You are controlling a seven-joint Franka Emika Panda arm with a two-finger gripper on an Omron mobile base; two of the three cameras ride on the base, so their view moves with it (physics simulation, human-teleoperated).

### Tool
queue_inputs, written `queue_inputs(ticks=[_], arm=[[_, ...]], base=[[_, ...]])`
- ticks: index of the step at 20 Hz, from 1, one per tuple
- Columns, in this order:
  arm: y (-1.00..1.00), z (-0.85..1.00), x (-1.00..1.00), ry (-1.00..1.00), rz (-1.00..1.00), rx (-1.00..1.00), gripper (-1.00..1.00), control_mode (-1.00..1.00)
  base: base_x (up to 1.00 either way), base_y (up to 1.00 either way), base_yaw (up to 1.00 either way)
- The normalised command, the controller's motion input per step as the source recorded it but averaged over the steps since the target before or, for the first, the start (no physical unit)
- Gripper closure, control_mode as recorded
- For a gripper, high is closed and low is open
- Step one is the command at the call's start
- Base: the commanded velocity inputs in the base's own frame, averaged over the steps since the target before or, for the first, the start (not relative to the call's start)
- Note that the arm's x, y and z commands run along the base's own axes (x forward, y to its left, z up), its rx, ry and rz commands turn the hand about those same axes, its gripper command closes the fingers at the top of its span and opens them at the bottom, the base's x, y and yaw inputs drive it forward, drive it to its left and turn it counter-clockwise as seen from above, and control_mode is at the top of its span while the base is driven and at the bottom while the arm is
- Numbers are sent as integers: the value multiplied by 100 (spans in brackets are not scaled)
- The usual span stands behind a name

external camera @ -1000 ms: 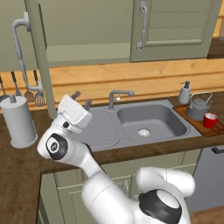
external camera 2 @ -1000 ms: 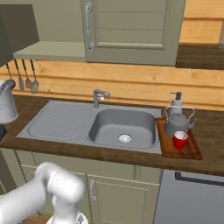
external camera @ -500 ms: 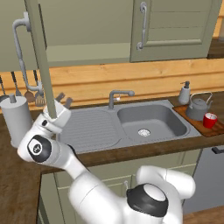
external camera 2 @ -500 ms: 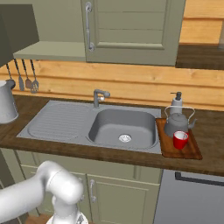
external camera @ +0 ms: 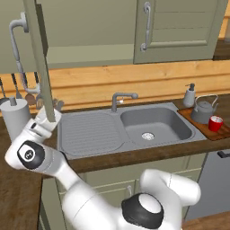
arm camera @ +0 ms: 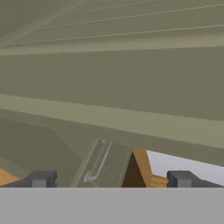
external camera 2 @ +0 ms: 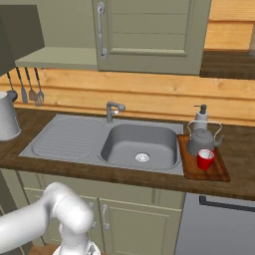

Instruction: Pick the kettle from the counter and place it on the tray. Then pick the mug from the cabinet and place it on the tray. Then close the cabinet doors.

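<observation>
The long dark brown wooden counter [external camera 2: 239,172] crosses the middle of the right base view, under a band of pale orange wooden wall planks [external camera 2: 149,97]. Set into it is the grey steel sink [external camera 2: 140,145], with a ribbed drainboard [external camera 2: 64,139] to the left and a grey tap [external camera 2: 113,109] behind.

Across the top of the frame hangs the olive-green wall cabinet [external camera: 90,27]. Its right panelled door [external camera 2: 149,35] is closed, with a curved grey metal handle [external camera 2: 101,30]. In the left base view the left door [external camera: 42,63] stands open, seen edge-on at upper left, exposing the pale green shelf [external camera: 90,55].

Olive-green lower cabinets [external camera 2: 134,219] fill the bottom of the frame, with a grey appliance front [external camera 2: 219,229] at lower right.

At middle right of the right base view lies the flat reddish-brown wooden tray [external camera 2: 219,172]. On it stand the squat grey metal kettle [external camera 2: 203,139] and, just in front, the small bright red mug [external camera 2: 205,159]. A small pump soap bottle [external camera 2: 200,117] stands behind the tray.

A tall grey-white cylinder [external camera: 17,119] stands at middle left of the left base view, below hanging utensils [external camera 2: 30,89].

The gripper [external camera: 47,117] sits at the lower edge of the open door, its jaws spread wide and empty. In the hand view the dark fingertips [arm camera: 41,178] stand far apart at the bottom, facing olive-green panelling.
</observation>
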Motion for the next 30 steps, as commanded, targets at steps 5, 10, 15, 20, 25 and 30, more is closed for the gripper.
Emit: queue_inputs(ticks=[5, 10, 15, 20, 25, 30], arm=[[27, 0, 0, 13, -1, -3, -100, -100], [20, -4, 0, 10, 0, -5, -100, -100], [6, -24, 0, 1, 0, -5, -100, -100], [39, -6, 0, 3, 0, -4, -100, -100], [67, 0, 1, 11, 0, -12, -100, -100], [51, 27, 0, 6, -1, -7, -100, -100]], base=[[0, 0, 0], [0, 0, 0], [0, 0, 0], [0, 0, 0], [0, 0, 0], [0, 0, 0]])
